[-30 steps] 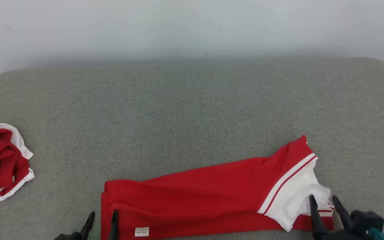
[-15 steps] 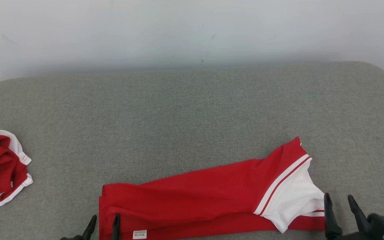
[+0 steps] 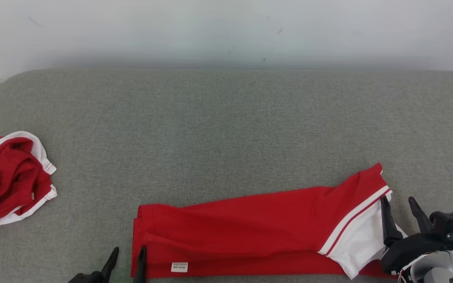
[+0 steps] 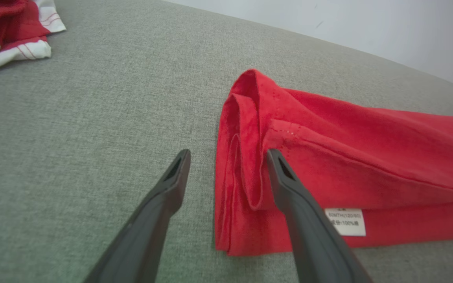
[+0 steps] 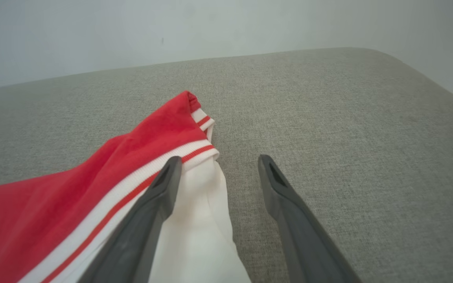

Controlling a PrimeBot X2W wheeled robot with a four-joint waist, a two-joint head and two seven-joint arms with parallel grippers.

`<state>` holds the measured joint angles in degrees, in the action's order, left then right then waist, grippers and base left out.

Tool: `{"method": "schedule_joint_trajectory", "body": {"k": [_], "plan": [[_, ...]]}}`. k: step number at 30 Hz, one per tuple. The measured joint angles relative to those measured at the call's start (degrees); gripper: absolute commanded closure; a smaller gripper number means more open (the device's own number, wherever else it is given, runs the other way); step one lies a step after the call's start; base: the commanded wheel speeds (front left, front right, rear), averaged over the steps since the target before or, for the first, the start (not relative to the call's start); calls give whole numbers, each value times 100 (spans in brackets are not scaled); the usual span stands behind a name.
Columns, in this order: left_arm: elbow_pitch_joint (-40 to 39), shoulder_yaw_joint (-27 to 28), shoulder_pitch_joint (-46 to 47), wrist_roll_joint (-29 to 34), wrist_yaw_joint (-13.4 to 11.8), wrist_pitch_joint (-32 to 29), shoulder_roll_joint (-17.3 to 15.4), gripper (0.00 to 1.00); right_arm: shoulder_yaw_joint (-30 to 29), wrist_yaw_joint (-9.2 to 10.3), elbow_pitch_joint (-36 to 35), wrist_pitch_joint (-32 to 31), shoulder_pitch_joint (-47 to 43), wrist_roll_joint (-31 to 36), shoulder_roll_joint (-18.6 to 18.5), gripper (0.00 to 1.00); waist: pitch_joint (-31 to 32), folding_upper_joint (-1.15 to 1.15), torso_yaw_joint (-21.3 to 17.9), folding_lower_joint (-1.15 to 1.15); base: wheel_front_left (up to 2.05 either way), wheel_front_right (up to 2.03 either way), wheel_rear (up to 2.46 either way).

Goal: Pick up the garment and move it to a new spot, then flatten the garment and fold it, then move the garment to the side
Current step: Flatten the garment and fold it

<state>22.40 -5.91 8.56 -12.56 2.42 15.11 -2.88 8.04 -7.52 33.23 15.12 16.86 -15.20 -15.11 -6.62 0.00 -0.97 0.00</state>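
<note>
Grey fabric surface (image 3: pixel 226 118) against a pale wall (image 3: pixel 226 31). Nearest are two grippers, both cut off by the bottom edge. The left gripper (image 3: pixel 129 249), jaws open, straddles the left end of the folded red garment (image 3: pixel 250 224) (one finger on cloth, one on the grey). The right gripper (image 3: pixel 398 199), jaws open too, sits at its white sleeve (image 3: pixel 362 243). The label (image 3: pixel 179 267) text is unreadable. Farther left there's a second garment (image 3: pixel 10 177), crumpled and partly cropped.

Right end effector (image 5: pixel 219 158) parted; one finger (image 5: pixel 159 192) over the garment (image 5: pixel 92 181).
</note>
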Motion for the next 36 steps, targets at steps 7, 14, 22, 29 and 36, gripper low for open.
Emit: {"method": "schedule_joint_trajectory", "body": {"k": [7, 14, 22, 29, 36], "plan": [[-40, 30, -2, 0, -8, 0, -2, 0, 33, 0, 348, 0, -131, -166, -18, 0, -128, 0, 126, 0, 0, 0, 0], [-101, 1, 35, 26, -1, 0, -1, 0, 282, -1, 557, 16, -174, -524, -11, 0, -247, 0, 90, 0, 0, 0, 0], [-136, -10, 141, 98, 42, 0, 0, 0, 993, 31, 848, 79, 153, -1143, -164, 51, -375, -1, 166, -1, 0, 0, 0], [-204, 10, 177, 98, 2, 0, -2, 0, 1447, 2, 891, 71, 275, -1658, -349, 100, -342, 0, 217, -1, 0, 0, 0], [-272, -20, 174, 67, -2, 0, -1, 0, 846, -3, 864, 0, 298, -1518, -595, 100, -260, 1, 83, 0, 0, 0, 0]]}}
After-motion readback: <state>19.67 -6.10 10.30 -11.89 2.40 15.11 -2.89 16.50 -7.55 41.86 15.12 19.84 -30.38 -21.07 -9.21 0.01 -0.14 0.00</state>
